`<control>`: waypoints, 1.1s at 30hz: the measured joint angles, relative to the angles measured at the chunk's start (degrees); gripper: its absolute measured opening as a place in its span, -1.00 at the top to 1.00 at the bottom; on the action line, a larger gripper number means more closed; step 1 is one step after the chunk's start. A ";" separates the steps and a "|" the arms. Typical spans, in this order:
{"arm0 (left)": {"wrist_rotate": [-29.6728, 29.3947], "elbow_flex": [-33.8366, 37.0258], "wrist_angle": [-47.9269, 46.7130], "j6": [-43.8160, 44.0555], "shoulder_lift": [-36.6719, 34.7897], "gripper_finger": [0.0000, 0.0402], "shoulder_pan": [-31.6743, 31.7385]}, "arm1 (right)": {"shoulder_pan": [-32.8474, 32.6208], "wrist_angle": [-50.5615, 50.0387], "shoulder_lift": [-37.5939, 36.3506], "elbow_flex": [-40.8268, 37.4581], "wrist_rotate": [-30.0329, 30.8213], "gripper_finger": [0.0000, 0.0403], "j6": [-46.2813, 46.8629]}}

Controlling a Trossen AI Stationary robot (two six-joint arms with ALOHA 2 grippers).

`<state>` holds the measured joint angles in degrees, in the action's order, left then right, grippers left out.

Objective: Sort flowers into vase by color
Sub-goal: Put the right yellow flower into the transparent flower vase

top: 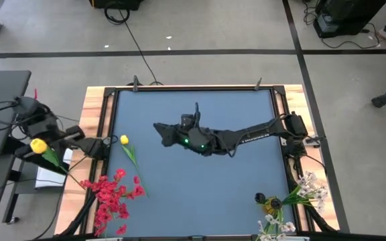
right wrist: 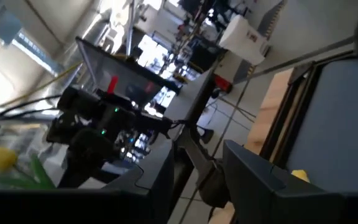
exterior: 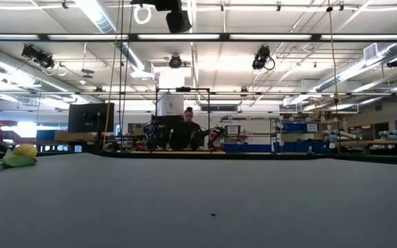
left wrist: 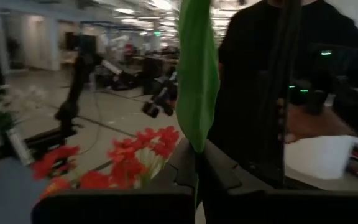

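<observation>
High view, left arm: left gripper [top: 53,159] sits off the table at 9 o'clock, carrying a yellow tulip [top: 38,145] by its stem, lifted clear, seemingly for transfer to a vase; no vase can be made out.
High view, second tulip: a yellow tulip on the mat [top: 124,140] lies flat at 9 o'clock, just inside the edge, not yet sorted.
High view, red flowers [top: 111,198]: bunched at the 7 o'clock corner, overhanging the wooden table frame [top: 92,117].
High view, white sprays [top: 305,194]: at 5 o'clock with a dark bud [top: 273,202] beside them, colours kept well apart.
High view, right arm: right gripper [top: 161,129] reaches to table centre, high over the mat; jaws part open.
Low view: the mat tulip's head shows at 9 o'clock; a person sits far behind the table.
Left wrist view: fingers pinch a green leaf and stem [left wrist: 197,74]; red flowers below.
Right wrist view: own fingers spread, holding nothing; the left arm with its tulip shows beyond.
Writing: none legible in any view.
</observation>
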<state>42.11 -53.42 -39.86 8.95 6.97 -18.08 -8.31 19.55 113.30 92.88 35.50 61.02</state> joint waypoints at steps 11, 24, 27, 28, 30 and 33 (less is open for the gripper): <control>8.35 15.80 23.58 5.11 0.23 0.96 1.27 | -3.34 -0.04 0.00 0.00 2.68 0.28 3.79; 5.62 20.19 20.98 -2.84 0.19 0.96 1.27 | -4.79 0.31 0.00 0.00 4.29 0.28 4.93; 5.04 20.19 17.39 -5.38 0.19 0.96 1.27 | -4.94 0.29 0.00 0.00 4.32 0.28 4.99; 5.05 20.19 16.28 -5.66 0.19 0.96 1.27 | -4.94 0.29 0.00 0.00 4.20 0.28 5.02; 5.05 20.19 14.38 -5.77 0.19 0.96 1.27 | -4.92 0.29 0.00 0.00 3.92 0.28 5.02; 5.05 20.19 12.59 -5.77 0.19 0.93 1.27 | -4.86 0.29 0.00 0.00 3.52 0.28 5.02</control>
<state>47.16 -33.23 -27.27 3.18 7.16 -16.82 -13.17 19.84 113.30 92.88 39.02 66.04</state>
